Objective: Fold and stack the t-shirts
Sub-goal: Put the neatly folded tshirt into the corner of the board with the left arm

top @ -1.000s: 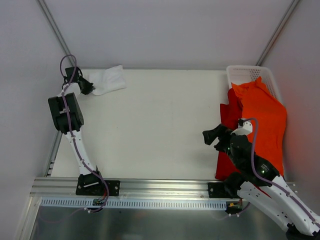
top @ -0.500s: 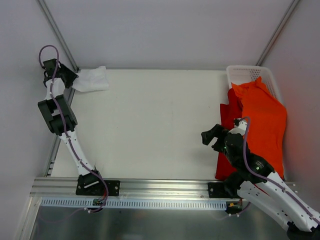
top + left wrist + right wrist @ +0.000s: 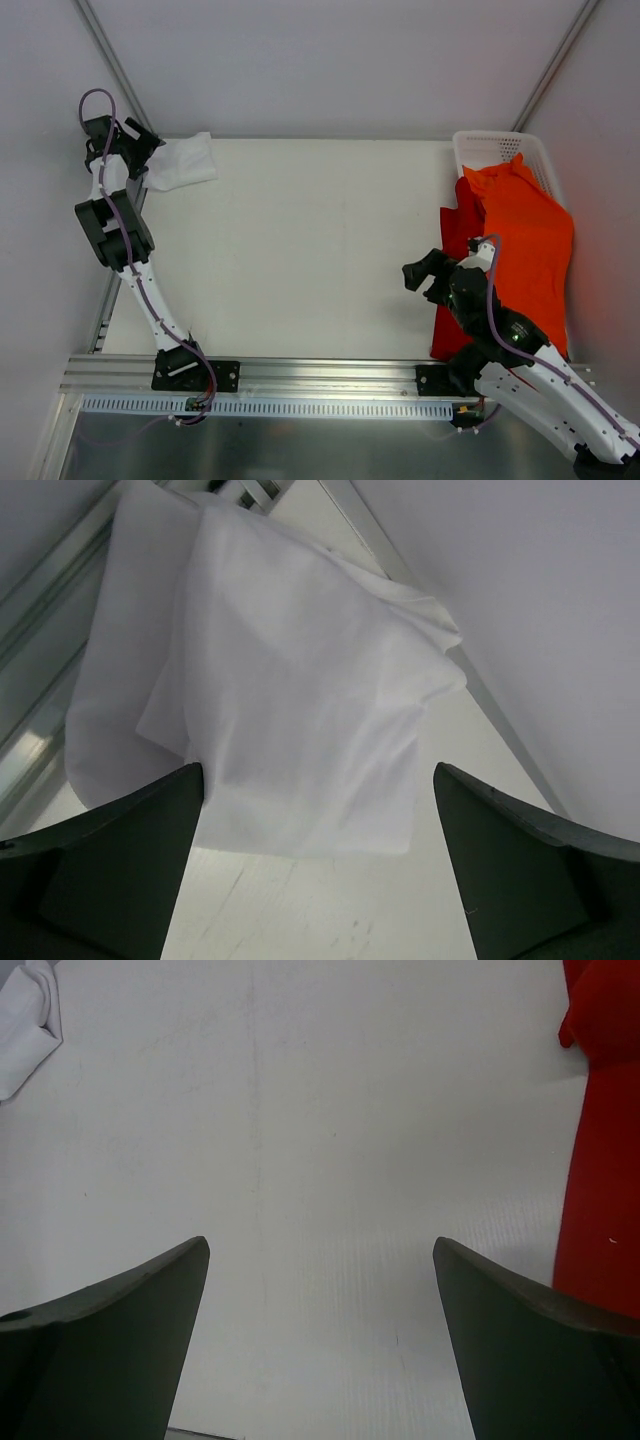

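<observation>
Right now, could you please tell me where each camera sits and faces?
Top: above and behind the bases, looking down on the table; left arm and right arm show.
Left wrist: on the left arm, looking down at the white shirt; open fingers show.
Right wrist: on the right arm, looking across the table past the red shirt; open fingers show.
All three show the white shirt.

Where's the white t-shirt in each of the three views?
Top external: the white t-shirt lies bunched at the table's far-left corner.
Left wrist: it fills the centre and upper left of the picture.
Right wrist: only a scrap shows, in the top-left corner.
Shared landmark: the white table, whose top lies under the shirt in all three views.
</observation>
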